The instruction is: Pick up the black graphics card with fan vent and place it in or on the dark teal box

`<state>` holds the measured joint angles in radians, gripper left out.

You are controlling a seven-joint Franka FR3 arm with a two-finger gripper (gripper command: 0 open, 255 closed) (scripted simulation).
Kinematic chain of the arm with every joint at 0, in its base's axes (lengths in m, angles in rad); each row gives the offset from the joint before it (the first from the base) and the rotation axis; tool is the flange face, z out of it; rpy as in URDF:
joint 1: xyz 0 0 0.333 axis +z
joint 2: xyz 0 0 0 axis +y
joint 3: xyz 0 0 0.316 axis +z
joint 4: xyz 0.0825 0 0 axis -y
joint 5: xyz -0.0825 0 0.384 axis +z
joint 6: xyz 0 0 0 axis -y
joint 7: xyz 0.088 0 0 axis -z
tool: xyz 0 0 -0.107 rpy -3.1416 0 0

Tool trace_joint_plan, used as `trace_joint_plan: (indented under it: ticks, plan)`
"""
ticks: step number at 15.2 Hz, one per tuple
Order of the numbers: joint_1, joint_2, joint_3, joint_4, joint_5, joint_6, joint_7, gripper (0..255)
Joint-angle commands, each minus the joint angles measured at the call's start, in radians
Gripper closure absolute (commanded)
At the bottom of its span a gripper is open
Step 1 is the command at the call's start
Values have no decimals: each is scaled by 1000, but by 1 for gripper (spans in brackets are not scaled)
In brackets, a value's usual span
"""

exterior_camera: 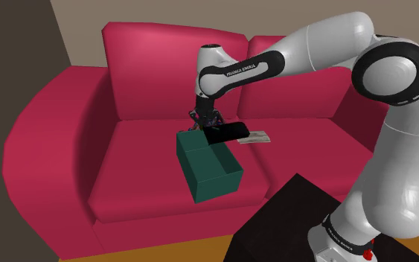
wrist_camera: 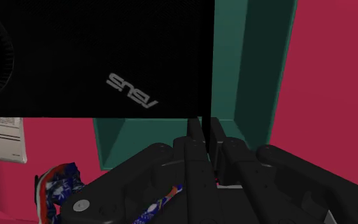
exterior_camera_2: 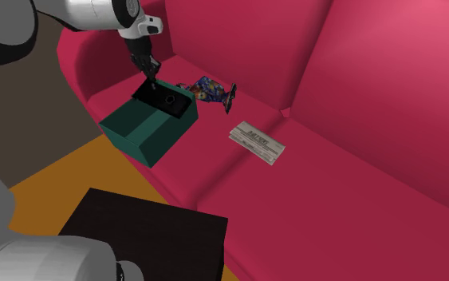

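While in pincer (wrist_camera: pixel 204 126), graphics card (wrist_camera: pixel 107 57) over box (wrist_camera: pixel 260 63).

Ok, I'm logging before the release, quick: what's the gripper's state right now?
The gripper: closed on the flat black graphics card, clasping its edge above the open dark teal box.

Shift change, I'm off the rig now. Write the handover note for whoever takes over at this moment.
Gripper: shut on the edge of the black graphics card.
Things: the card is held flat over one end of the dark teal box, which sits on the red sofa. Part of the card overhangs the rim; whether it touches the rim cannot be told.
Done: card picked up and at the box.
Left: lower if needed, open the fingers, withdraw. The overhang might let the card tip, so centring it first seems wise.
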<state>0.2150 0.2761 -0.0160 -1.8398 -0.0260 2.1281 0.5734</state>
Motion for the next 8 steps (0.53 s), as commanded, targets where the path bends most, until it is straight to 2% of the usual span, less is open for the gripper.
trace_joint_plan:
  ticks: [1, 6, 8]
  plan:
    - [23, 30, 12, 48, -4, -18, 38, 255]
    - [85, 123, 39, 189, -15, -69, 128, 255]
    - [85, 133, 38, 176, -16, -46, 129, 255]
